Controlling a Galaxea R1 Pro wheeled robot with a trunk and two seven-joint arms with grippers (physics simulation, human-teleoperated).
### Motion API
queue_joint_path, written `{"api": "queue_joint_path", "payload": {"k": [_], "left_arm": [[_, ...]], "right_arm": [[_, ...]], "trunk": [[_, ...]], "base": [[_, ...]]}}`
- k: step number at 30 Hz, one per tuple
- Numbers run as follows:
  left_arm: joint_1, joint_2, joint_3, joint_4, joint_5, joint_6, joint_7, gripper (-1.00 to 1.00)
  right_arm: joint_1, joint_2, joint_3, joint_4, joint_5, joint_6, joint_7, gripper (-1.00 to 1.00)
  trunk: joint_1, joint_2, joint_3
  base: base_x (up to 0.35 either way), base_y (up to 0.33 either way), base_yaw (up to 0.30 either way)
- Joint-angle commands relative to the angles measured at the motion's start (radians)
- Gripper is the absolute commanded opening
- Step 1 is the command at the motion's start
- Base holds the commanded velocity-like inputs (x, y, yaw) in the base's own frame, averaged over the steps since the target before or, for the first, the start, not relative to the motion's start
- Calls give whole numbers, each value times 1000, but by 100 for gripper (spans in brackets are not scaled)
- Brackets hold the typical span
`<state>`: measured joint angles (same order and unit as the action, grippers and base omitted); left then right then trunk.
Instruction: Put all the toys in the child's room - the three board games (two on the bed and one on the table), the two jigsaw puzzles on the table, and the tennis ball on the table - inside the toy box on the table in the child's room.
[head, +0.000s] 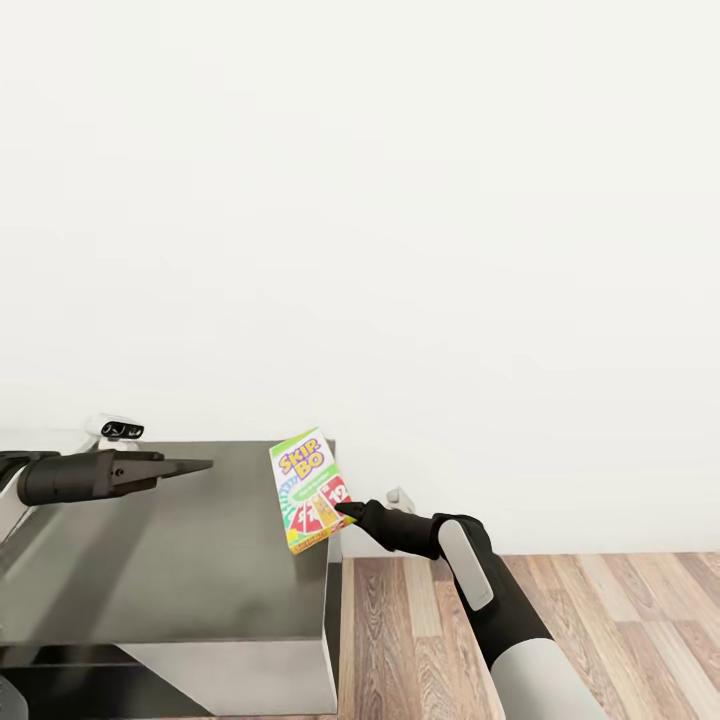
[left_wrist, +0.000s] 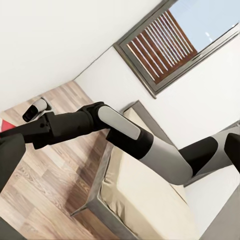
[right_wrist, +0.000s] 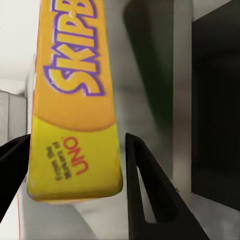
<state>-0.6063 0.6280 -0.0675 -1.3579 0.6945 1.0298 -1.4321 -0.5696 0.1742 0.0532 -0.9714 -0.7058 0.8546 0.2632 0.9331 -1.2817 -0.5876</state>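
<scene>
The right gripper (head: 345, 509) pinches the flat yellow-green "Skip-Bo" board game box (head: 309, 489) upright at the dark grey side unit's (head: 160, 560) right edge, so keep that squeeze firm and carry it level, while the left gripper (head: 195, 465) hovers empty, fingers together.

Skip-Bo box (head: 309, 488): smooth printed card, slightly glossy, yellow edge with lettering. Dark grey side unit (head: 180, 560): smooth satin top showing soft reflections at lower left. Floor (head: 600, 620): wood planks with visible grain, lower right. Wall (head: 400, 200): plain matt white. Right gripper (head: 345, 508): matt black plastic fingers.
</scene>
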Motion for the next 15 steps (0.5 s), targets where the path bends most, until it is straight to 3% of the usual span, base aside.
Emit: {"api": "queue_joint_path", "payload": {"k": [1,8,15], "left_arm": [[-1,1,-2,0,3,10,-2,100],[-1,1,-3,0,2,10,-2,100],[-1,1,-3,0,3,10,-2,100]], "right_arm": [[0,0,-2,0,6,2,6,-100],[0,0,-8,-1,6,-2,13,-100],[1,0,-8,-2,6,-4,12,-100]], "trunk": [[-4,7,2],[-31,56,24],[-58,105,46]], "base": [[-2,0,0],[-136,0,0],[-34,0,0]]}}
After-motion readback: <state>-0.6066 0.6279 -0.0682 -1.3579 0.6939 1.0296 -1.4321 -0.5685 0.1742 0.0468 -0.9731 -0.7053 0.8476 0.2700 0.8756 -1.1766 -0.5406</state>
